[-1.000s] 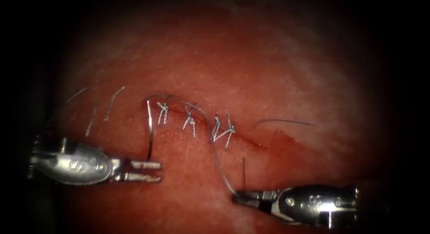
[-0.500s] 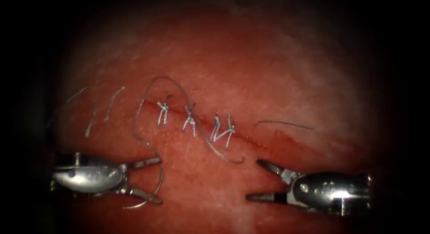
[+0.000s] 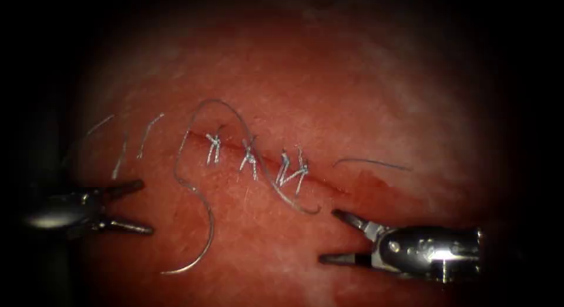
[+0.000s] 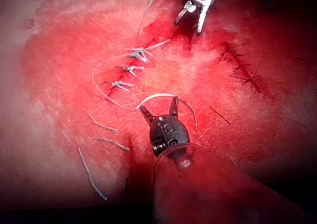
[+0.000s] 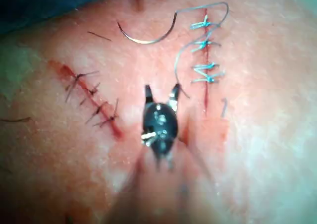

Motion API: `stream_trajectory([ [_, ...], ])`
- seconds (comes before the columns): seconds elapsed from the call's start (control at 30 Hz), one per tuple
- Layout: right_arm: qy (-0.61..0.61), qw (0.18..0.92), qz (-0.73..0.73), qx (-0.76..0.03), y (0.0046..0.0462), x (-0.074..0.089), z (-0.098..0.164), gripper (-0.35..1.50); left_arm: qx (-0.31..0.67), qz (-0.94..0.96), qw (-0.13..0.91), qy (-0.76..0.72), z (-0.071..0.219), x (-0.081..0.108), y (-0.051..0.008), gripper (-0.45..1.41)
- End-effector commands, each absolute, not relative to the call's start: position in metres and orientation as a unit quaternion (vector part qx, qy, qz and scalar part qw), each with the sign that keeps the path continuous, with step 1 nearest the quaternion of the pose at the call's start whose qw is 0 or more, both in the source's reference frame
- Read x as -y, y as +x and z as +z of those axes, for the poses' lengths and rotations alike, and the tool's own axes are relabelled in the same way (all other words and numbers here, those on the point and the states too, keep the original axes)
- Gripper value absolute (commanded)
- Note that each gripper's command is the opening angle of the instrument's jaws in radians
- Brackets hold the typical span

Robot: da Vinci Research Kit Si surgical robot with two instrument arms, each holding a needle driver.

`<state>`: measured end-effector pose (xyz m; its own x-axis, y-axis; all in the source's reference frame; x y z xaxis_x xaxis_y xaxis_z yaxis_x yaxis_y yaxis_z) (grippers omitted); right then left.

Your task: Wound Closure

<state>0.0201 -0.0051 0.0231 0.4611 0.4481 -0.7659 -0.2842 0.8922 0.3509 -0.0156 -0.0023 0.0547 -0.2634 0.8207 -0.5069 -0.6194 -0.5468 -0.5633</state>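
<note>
Retreating left pincer (image 3: 144, 206) gapes empty, needle (image 3: 200, 239) dropped on tissue (image 3: 352, 95); right pincer (image 3: 329, 236) gapes empty

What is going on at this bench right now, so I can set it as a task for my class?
Both tools have let go. The left tool and the right tool hang open and hold nothing. A second ago they held the needle and the thread. The needle now lies free on the tissue, out of it, left of the stitched cut, its thread looping over the stitches.

Endoscope looks down from above and in front; both wrist cams peer along their shafts, closer in. All share the pale-blue-stitched cut (image 3: 258, 157) (image 4: 126, 70) (image 5: 204, 53).
</note>
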Motion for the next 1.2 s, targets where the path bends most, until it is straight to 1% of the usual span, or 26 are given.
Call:
stream_trajectory([
  [0.03,0.091,0.850,0.215,-0.472,0.0211,0.007,0.023,1.11,0.129,0.778,0.474,-0.391,0.056,0.003,-0.0163,0.41],
  [0.13,0.091,0.852,0.214,-0.470,0.0215,0.007,0.024,1.11,0.118,0.768,0.502,-0.380,0.057,0.002,-0.0163,0.46],
  [0.37,0.090,0.852,0.214,-0.469,0.0217,0.007,0.024,1.09,0.076,0.771,0.529,-0.346,0.059,0.001,-0.0162,0.32],
  [0.43,0.090,0.853,0.214,-0.468,0.0218,0.007,0.024,1.09,0.070,0.778,0.530,-0.330,0.060,0.001,-0.0163,0.39],
  [0.67,0.087,0.855,0.208,-0.466,0.0221,0.007,0.024,1.08,0.065,0.799,0.524,-0.287,0.063,0.001,-0.0171,0.42],
  [0.73,0.088,0.856,0.208,-0.465,0.0221,0.007,0.024,1.08,0.068,0.801,0.522,-0.284,0.064,0.001,-0.0173,0.59],
  [0.77,0.088,0.856,0.208,-0.465,0.0221,0.007,0.024,1.06,0.067,0.802,0.523,-0.282,0.064,0.001,-0.0173,0.59],
  [1.03,0.088,0.857,0.208,-0.464,0.0222,0.007,0.024,1.06,0.067,0.806,0.524,-0.267,0.066,0.001,-0.0174,0.46],
  [1.07,0.088,0.857,0.208,-0.464,0.0222,0.007,0.024,1.06,0.068,0.806,0.524,-0.266,0.066,0.002,-0.0175,0.42],
  [1.1,0.088,0.857,0.208,-0.464,0.0222,0.007,0.024,1.06,0.068,0.805,0.526,-0.265,0.066,0.002,-0.0177,0.32],
  [1.13,0.088,0.857,0.208,-0.464,0.0223,0.007,0.024,1.06,0.068,0.805,0.527,-0.265,0.066,0.002,-0.0178,0.27],
  [1.2,0.088,0.857,0.208,-0.464,0.0223,0.007,0.024,1.06,0.070,0.802,0.531,-0.264,0.066,0.002,-0.0182,0.20],
])
